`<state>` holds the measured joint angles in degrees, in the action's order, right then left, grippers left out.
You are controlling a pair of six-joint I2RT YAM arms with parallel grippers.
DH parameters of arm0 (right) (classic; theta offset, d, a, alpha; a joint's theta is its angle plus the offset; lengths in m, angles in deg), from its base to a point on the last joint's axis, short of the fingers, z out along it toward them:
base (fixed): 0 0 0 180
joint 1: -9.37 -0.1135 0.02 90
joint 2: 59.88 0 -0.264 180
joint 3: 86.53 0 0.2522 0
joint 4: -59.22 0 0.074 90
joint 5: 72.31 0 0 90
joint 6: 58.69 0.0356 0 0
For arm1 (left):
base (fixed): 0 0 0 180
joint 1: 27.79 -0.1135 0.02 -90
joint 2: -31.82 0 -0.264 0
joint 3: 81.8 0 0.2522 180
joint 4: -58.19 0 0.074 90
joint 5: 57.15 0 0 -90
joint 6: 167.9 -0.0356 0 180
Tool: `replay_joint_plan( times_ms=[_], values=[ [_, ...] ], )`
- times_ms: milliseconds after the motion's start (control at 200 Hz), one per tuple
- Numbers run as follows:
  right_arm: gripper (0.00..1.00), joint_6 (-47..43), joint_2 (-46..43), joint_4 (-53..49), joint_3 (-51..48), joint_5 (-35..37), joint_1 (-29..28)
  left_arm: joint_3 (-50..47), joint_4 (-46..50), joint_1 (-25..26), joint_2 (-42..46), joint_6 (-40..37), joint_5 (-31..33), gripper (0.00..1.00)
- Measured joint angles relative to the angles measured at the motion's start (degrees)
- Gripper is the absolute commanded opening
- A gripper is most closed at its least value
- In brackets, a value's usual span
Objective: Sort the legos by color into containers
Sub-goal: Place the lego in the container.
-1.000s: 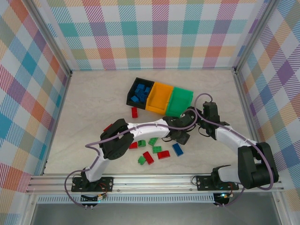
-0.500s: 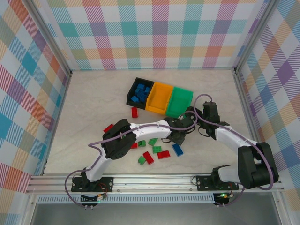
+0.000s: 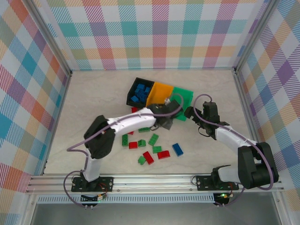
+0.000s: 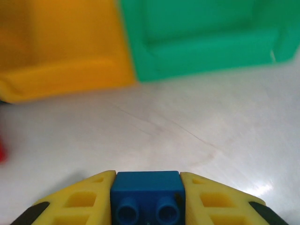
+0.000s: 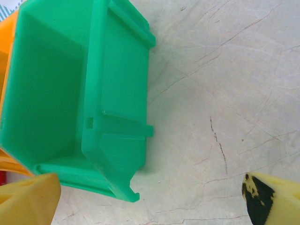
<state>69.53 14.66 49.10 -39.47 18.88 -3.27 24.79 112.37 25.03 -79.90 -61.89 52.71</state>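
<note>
Tabletop (image 3: 93,103) check: your black bin (image 3: 131,92) held blue legos (image 3: 139,92); orange bin (image 3: 159,91) and green bin (image 5: 47,84) beside it looked empty. Left gripper (image 4: 147,178) clamped a blue brick (image 4: 145,201); right gripper (image 5: 150,199) gaped, empty. Red and green legos (image 3: 153,139) lay unsorted.

We can't make out any text, labels, brands or numbers in these shots, not on the containers (image 3: 158,93) and not on the legos (image 3: 153,139) either.
</note>
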Motion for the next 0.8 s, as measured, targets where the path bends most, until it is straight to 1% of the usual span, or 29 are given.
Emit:
replay_joint_plan(
  times_ms=[90, 175, 280, 380, 420, 525, 630, 720, 800],
  values=[
    [0.99, 0.0, 0.0, 0.11, 0.0, -0.22, 0.0, 1.57, 0.5, -4.68, 2.89, -1.75, 1.09, 0.27],
    [0.99, -0.02, 0.0, 0.22, -0.07, -0.2, 0.0, 4.28, 0.48, -8.31, 3.26, -3.58, 2.84, 0.27],
    [0.99, -0.02, 0.44, 0.39, -0.07, -0.22, 0.0, 8.0, 0.85, -11.8, 2.38, -5.55, 3.43, 0.28],
    [0.99, -0.02, 1.33, 0.63, -0.07, -0.22, 0.0, 12.66, 0.66, -14.78, -0.42, -7.48, 3.23, 0.29],
    [0.99, -0.02, 1.55, 0.63, -0.07, -0.22, 0.0, 14.38, 0.22, -15.93, -1.97, -8.22, 3.23, 0.32],
    [0.99, -0.04, 1.66, 0.63, -0.07, -0.17, 0.0, 19.52, -0.02, -18.8, -7.26, -10.43, 3.37, 0.46],
    [0.99, -0.04, 1.66, 0.63, -0.07, -0.09, 0.0, 25.64, 2.16, -20.46, -12.92, -11.3, 3.8, 0.56],
    [0.99, -0.07, 1.66, 0.61, -0.07, 0.11, 0.0, 27.19, 3.65, -20.98, -14.73, -10.93, 2.54, 0.61],
    [0.99, -0.04, 1.66, 0.63, -0.07, 0.17, 0.0, 24.0, 3.26, -20.48, -13.18, -10.78, 0.15, 0.62]
  ],
)
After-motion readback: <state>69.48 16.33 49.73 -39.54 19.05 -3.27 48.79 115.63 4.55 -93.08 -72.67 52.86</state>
